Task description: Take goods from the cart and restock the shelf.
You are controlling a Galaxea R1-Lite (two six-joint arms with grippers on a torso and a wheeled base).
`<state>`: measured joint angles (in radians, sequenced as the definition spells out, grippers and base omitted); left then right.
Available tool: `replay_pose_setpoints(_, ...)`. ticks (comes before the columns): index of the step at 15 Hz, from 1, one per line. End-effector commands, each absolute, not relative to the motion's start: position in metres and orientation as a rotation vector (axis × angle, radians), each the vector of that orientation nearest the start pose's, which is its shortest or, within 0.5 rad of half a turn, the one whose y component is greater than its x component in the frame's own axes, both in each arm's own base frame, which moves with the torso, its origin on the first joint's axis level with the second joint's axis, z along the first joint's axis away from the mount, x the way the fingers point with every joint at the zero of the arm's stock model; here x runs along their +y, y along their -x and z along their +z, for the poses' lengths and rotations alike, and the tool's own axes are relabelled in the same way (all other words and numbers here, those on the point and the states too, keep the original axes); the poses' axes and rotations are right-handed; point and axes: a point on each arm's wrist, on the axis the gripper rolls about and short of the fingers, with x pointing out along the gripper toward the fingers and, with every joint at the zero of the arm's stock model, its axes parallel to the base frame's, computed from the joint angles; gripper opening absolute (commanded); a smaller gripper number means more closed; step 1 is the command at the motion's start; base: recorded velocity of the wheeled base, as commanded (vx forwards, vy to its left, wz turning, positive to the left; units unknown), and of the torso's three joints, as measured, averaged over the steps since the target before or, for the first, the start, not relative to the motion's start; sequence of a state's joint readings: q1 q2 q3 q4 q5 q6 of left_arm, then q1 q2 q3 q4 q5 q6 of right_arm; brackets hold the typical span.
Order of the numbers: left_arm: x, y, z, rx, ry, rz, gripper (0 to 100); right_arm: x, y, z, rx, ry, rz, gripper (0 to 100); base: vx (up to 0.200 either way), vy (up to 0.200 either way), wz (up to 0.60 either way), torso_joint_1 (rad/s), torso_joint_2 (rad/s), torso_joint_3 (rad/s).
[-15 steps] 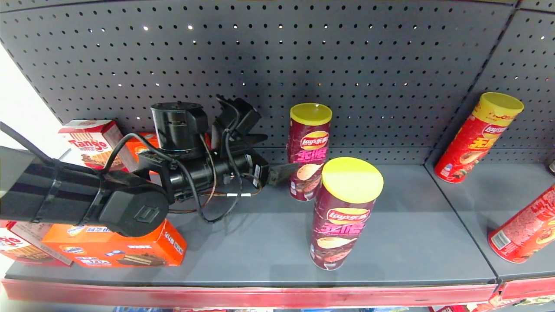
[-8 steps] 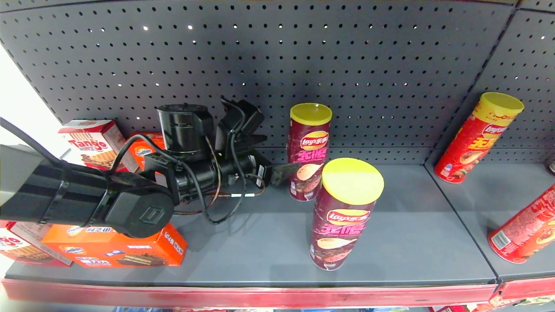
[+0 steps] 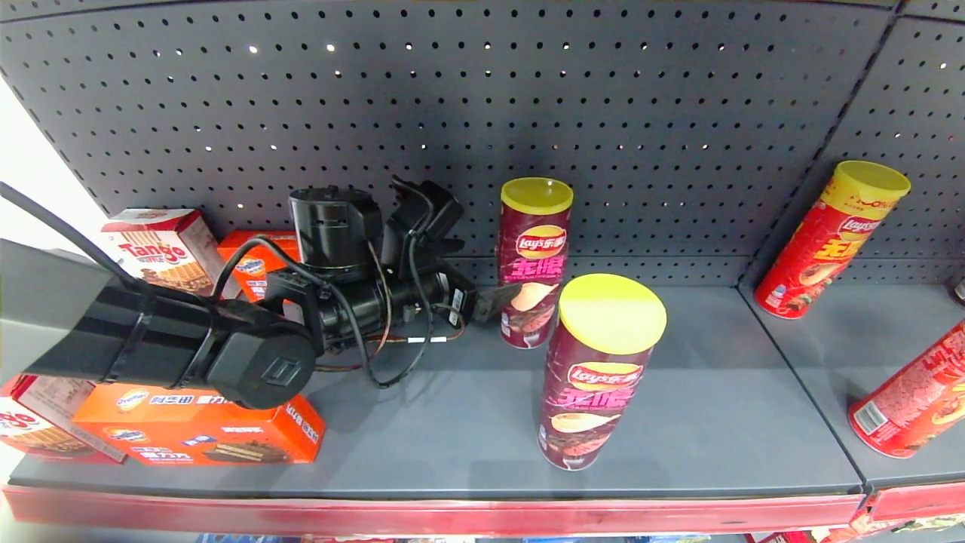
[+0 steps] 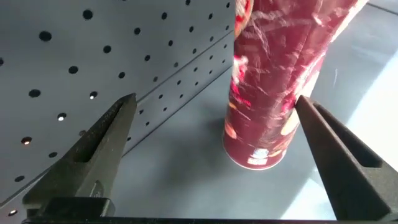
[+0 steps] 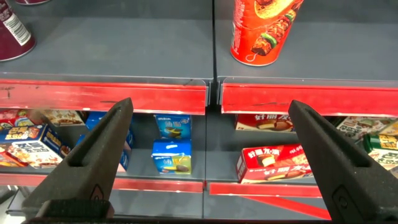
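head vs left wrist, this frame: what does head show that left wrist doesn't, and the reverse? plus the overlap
Head view adds: the front maroon can, two red cans in the right bay, and the orange box and wafer box at the left end.

Left wrist view adds: both fingers of the open left gripper spread wide, with the rear maroon can ahead between them.

Both: the rear maroon can standing on the grey shelf deck, close to the pegboard, with the left gripper at it.
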<state>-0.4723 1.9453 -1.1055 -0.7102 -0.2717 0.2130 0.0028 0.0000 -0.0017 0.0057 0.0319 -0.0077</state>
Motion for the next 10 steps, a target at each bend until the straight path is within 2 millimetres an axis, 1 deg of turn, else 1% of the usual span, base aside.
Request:
replay_pose_setpoints(1, -0.1793, -0.3388, 0.1833, 0.063, -0.217, -0.754, 100, 0.0007, 0.0229, 0.0753, 0.004, 0.008, 0.035, 100, 0.000, 0.000, 0.00, 0.000, 0.00, 0.000)
replay_pose_setpoints(8, -0.1760, -0.3404, 0.1815, 0.070, -0.218, -0.739, 100, 0.0007, 0.0229, 0.0753, 0.004, 0.008, 0.035, 100, 0.000, 0.000, 0.00, 0.000, 0.00, 0.000)
replay_pose_setpoints(10, -0.1778, -0.3349, 0.1761, 0.090, -0.222, -0.752, 100, 0.0007, 0.0229, 0.0753, 0.004, 0.008, 0.035, 100, 0.000, 0.000, 0.00, 0.000, 0.00, 0.000)
